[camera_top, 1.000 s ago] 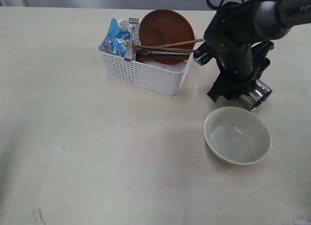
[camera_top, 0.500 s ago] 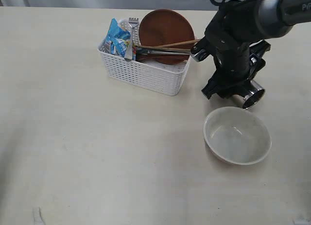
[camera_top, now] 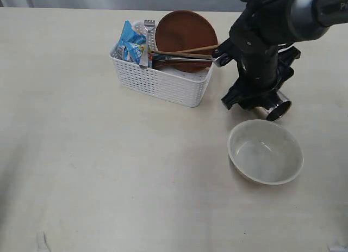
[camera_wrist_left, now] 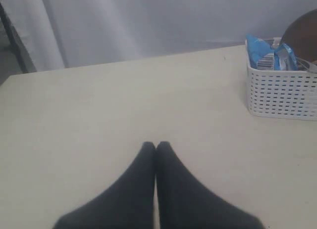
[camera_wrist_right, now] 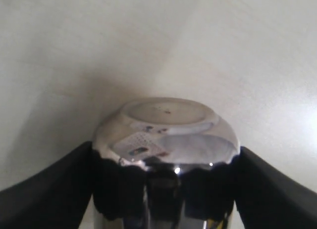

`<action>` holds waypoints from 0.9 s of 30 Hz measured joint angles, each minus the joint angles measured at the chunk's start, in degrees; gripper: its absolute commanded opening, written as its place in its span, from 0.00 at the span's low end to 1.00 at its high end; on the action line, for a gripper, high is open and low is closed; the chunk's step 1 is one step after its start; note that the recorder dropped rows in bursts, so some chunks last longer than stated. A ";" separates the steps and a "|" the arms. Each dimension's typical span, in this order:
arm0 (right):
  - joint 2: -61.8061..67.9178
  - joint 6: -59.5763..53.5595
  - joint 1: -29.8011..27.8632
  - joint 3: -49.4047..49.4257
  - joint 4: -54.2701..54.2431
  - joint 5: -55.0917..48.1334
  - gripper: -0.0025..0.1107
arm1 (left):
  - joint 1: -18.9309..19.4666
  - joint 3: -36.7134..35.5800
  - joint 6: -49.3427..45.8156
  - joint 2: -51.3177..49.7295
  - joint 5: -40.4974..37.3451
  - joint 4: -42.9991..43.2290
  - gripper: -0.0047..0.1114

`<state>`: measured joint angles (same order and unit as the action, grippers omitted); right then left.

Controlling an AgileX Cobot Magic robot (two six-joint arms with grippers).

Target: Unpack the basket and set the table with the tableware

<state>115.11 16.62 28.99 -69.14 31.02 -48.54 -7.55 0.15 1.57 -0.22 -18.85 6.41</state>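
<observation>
The white lattice basket (camera_top: 163, 80) stands on the cream table (camera_top: 109, 170) and holds the brown plate (camera_top: 185, 33), chopsticks (camera_top: 198, 48), a steel fork (camera_top: 148, 40) and a blue snack bag (camera_top: 129, 42). The off-white bowl (camera_top: 265, 152) sits on the table to its right. Just above the bowl, my right gripper (camera_top: 266, 102) is shut on the steel cup (camera_top: 277, 108), held tilted; in the right wrist view the cup (camera_wrist_right: 166, 140) fills the space between both fingers (camera_wrist_right: 44, 189). My left gripper (camera_wrist_left: 156, 146) is shut and empty, well away from the basket (camera_wrist_left: 280, 93). The knife and spoon are not clearly visible.
The right arm's dark body (camera_top: 261, 40) hangs close beside the basket's right end. A grey curtain (camera_wrist_left: 148, 21) backs the table's far edge in the left wrist view.
My right gripper has carried the steel cup slightly left and away from the front, toward the basket. The bowl, the basket and its contents have not moved.
</observation>
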 measured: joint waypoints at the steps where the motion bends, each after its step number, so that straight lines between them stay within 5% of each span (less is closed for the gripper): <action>1: 0.00 -0.39 0.00 -0.12 -0.95 0.00 0.54 | 0.00 0.00 0.00 0.00 0.00 0.00 0.04; 27: 1.21 -4.60 0.00 -7.04 -12.92 -5.51 0.59 | 0.00 0.00 0.00 0.00 0.00 0.00 0.04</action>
<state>116.32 12.02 28.99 -76.17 18.10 -54.04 -7.55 0.15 1.57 -0.22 -18.85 6.41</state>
